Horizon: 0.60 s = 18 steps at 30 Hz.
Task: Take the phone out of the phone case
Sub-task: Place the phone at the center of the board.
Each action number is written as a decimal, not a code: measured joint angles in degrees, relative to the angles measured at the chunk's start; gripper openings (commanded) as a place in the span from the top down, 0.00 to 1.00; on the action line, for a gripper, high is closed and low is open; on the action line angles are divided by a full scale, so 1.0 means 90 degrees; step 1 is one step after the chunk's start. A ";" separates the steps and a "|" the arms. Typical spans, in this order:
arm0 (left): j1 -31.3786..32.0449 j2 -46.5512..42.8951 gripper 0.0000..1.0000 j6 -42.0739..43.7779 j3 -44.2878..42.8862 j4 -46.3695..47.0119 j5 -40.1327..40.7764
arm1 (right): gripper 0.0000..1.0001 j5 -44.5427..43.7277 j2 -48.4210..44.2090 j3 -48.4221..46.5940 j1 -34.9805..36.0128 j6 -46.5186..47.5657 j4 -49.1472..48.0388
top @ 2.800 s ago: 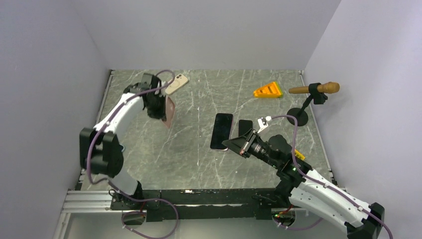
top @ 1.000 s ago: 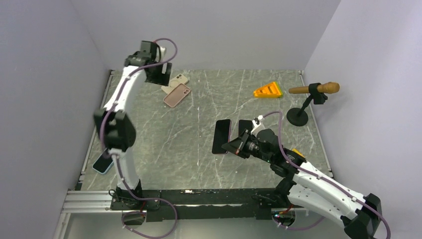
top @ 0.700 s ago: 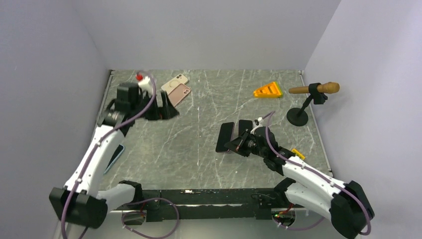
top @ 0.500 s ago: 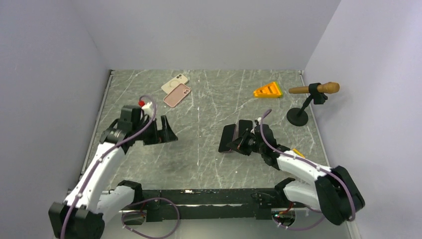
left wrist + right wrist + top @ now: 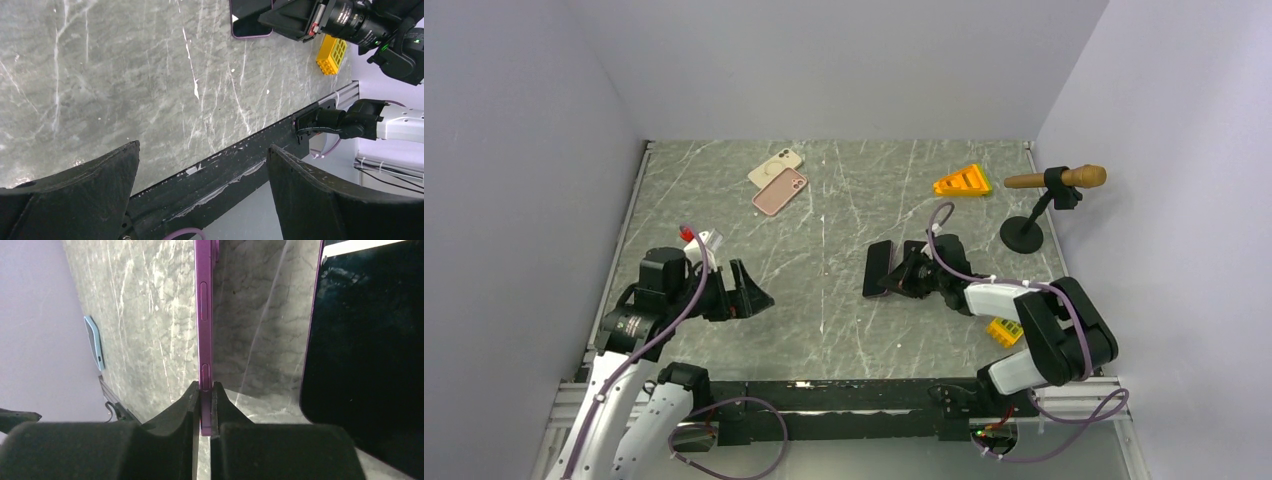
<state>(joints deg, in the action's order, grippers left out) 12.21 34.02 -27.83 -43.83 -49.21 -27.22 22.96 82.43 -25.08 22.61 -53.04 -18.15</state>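
Note:
The purple phone (image 5: 879, 268) is low over the middle of the table, screen up, and whether it touches the table does not show. My right gripper (image 5: 896, 281) is shut on its near edge. In the right wrist view the phone's thin purple side (image 5: 204, 315) runs straight out from between the right gripper (image 5: 205, 390). The pink phone case (image 5: 780, 191) lies apart from it at the far left. My left gripper (image 5: 749, 290) hangs open over the near left of the table. The left gripper (image 5: 203, 147) holds nothing, and the phone (image 5: 250, 20) shows far ahead of it.
A black slab (image 5: 365, 350) lies just right of the phone. A beige case (image 5: 775, 167) sits beside the pink one. An orange wedge (image 5: 962, 181), a wooden handle on a black stand (image 5: 1022, 233) and a yellow block (image 5: 1004, 330) are at the right. A light blue phone (image 5: 95, 342) lies by the left edge.
My left arm has swung back from the far left to the near left, and its jaws have opened. My right arm has folded down, lowering the phone toward the table.

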 measured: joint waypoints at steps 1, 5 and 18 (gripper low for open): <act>0.0000 -0.0007 0.01 -0.0036 0.0056 0.0000 -0.0012 | 0.83 0.0032 0.0061 -0.0034 -0.0034 0.0051 -0.0002; 0.0000 0.0034 0.01 -0.0107 0.0131 -0.0012 -0.0036 | 0.70 0.0085 0.0192 -0.0087 -0.0112 0.0197 0.0012; 0.0000 0.0070 0.01 -0.0333 0.0131 -0.0202 0.0913 | 0.00 -0.1127 -0.1122 -0.0658 0.0525 0.1251 0.2025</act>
<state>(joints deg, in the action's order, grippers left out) 12.21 34.65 -30.83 -42.65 -51.03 -19.00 12.82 72.34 -31.00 27.33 -41.78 0.08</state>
